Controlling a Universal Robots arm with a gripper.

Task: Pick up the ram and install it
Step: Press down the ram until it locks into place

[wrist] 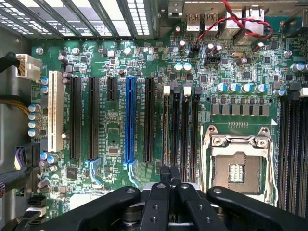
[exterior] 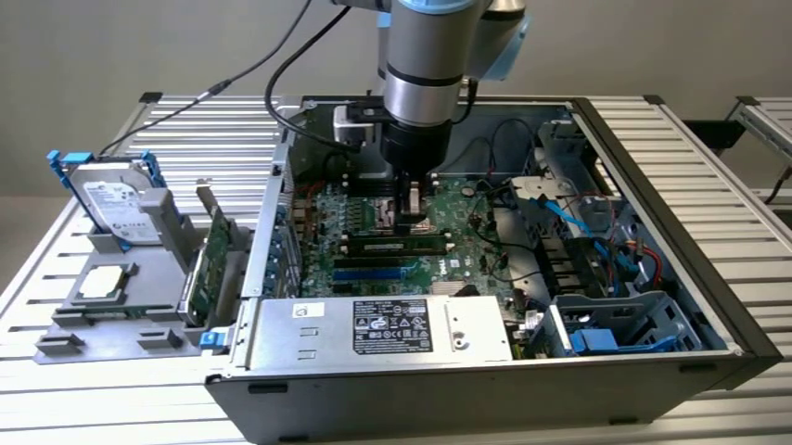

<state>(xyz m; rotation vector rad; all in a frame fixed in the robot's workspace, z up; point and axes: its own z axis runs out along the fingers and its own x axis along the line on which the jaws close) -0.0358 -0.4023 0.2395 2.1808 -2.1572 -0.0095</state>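
**Layout, from the exterior view's left to its right**

1. A grey fixture (exterior: pixel 74 334) stands on the slatted table. It carries an upright hard drive (exterior: pixel 114 199), a processor (exterior: pixel 102 281) lying flat, and a large expansion card (exterior: pixel 213 255) standing on edge.
2. The open computer case (exterior: pixel 693 278) lies beside the fixture, with the motherboard facing up and the power supply (exterior: pixel 384 326) along the near side.
3. The ram (exterior: pixel 396 246) is inside the case. It stands on edge in line with the black memory slots (wrist: pixel 185 130), just on the near side of the gripper (exterior: pixel 414 215).
4. Loose blue cables and a drive cage (exterior: pixel 619 324) occupy the case's right end.

**Task status**

- Pick-up appears complete: the ram is on the motherboard, not on the fixture.
- The ram sits in or on a slot. Full seating and latch engagement cannot be confirmed.
- Judged progress: late in the install step.

**Arm pose**

- The arm descends vertically into the case, with the wrist straight down over the slot bank.
- In the wrist view the gripper (wrist: pixel 169 174) hangs over the near end of the slots, between the blue expansion slot (wrist: pixel 129 120) and the empty CPU socket (wrist: pixel 237 166).
- The fingers (wrist: pixel 165 175) are drawn together with almost no gap between them.
- They do not pinch the ram's top edge.
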